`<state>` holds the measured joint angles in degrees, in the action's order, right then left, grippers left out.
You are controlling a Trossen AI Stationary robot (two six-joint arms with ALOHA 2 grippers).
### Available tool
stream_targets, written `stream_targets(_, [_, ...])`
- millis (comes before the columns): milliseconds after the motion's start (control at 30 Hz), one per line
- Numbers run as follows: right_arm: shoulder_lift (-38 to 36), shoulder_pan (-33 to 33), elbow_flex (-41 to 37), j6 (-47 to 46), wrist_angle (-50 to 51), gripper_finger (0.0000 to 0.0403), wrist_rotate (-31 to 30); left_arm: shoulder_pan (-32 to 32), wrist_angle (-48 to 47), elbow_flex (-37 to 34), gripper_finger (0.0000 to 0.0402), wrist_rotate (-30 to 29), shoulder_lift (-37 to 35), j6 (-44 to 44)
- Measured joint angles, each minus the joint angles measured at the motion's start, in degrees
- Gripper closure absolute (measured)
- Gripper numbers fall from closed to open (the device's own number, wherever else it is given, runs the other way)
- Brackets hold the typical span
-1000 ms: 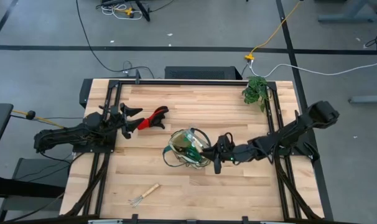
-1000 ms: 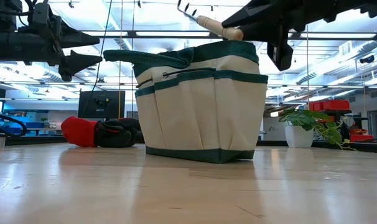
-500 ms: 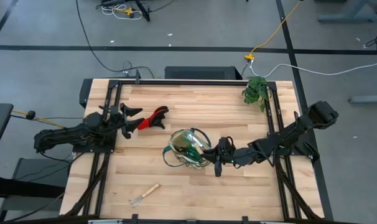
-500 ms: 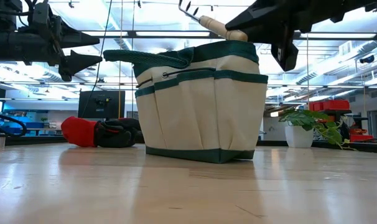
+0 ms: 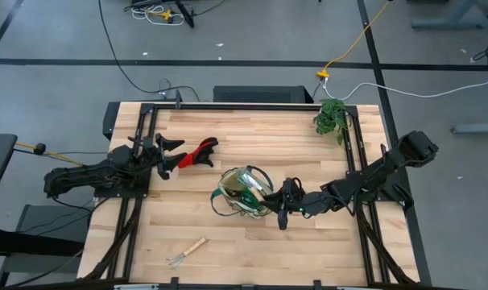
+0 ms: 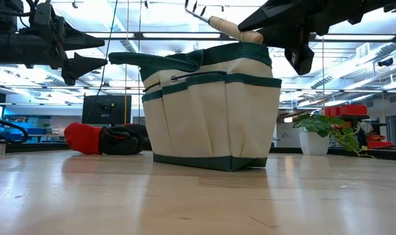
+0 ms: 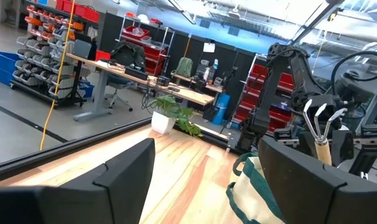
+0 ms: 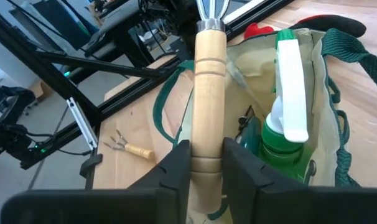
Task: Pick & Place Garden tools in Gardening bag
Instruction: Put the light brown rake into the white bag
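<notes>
Over the bag, the right gripper pinched a wooden-handled tool between its fingers, handle tilted above the opening. Left gripper hung wide beside the red-and-black glove.

Gardening bag sits near the middle of my table, upright on its base. Inside it stands a spray bottle. My right gripper is just off the bag's right side, above the table, with a wooden-handled tool between its fingers, handle over the bag's rim. Red-and-black glove lies left of the bag, toward the far edge, just beside my left gripper at the left edge. Small rake lies near the near edge, left of centre. Plant sits at the far right corner.
</notes>
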<state>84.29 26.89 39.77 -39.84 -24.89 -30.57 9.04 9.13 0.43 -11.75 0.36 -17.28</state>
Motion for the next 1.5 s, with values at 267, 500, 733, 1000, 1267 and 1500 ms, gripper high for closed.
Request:
stream_targets(267, [0.0, -0.1, 0.0, -0.1, 0.1, 0.0315, -0.1, 0.0, 0.0, 0.0, 0.011, 0.0, 0.0, 0.0])
stream_targets(500, [0.0, -0.1, 0.0, -0.1, 0.1, 0.0321, -0.5, 0.0, 0.0, 0.0, 0.011, 0.0, 0.0, 0.0])
stream_targets(733, [0.0, -0.5, 0.0, -0.2, 0.1, 0.0321, -2.0, 0.0, 0.0, 0.0, 0.011, 0.0, 0.0, 0.0])
stream_targets(1000, [0.0, -0.6, 0.0, -0.2, 0.0, 0.0321, -1.4, 0.0, 0.0, 0.0, 0.011, 0.0, 0.0, 0.0])
stream_targets(1267, [0.0, -0.6, 0.0, -1.3, 0.0, 0.03, -1.3, 0.0, 0.0, 0.0, 0.011, 0.0, 0.0, -0.1])
stream_targets(1500, [0.0, -1.2, 0.0, -1.2, -0.2, 0.0244, -1.4, 0.0, 0.0, 0.0, 0.011, 0.0, 0.0, -0.1])
